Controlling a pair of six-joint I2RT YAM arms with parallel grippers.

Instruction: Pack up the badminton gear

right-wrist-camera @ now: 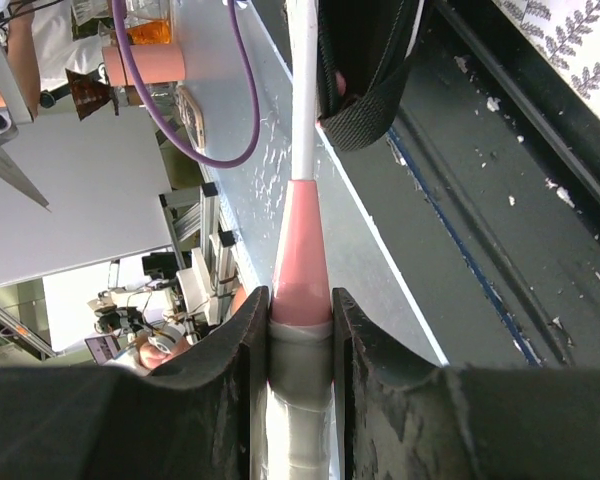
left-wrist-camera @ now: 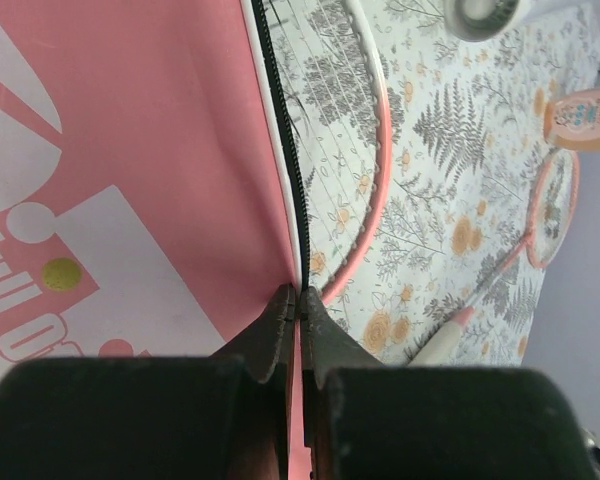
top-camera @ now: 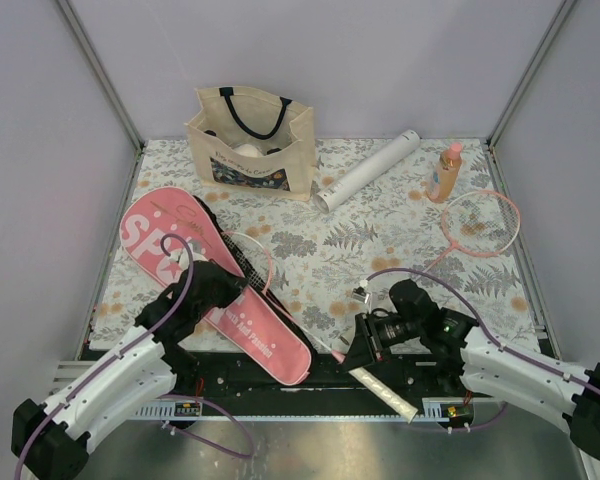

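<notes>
The pink SPORT-lettered case lies at the left, slanting toward the front. My left gripper is shut on the case's open zipper edge. One pink-rimmed racket has its head partly inside the case, and its shaft runs to the front. My right gripper is shut on that racket's white handle, just below the pink cone. The second racket lies at the right. The long white tube lies at the back. No shuttlecocks show.
A beige tote with dark straps stands at the back left. Right of the tube stands a small orange bottle. A black strap loop hangs near the racket shaft over the table's dark front rail.
</notes>
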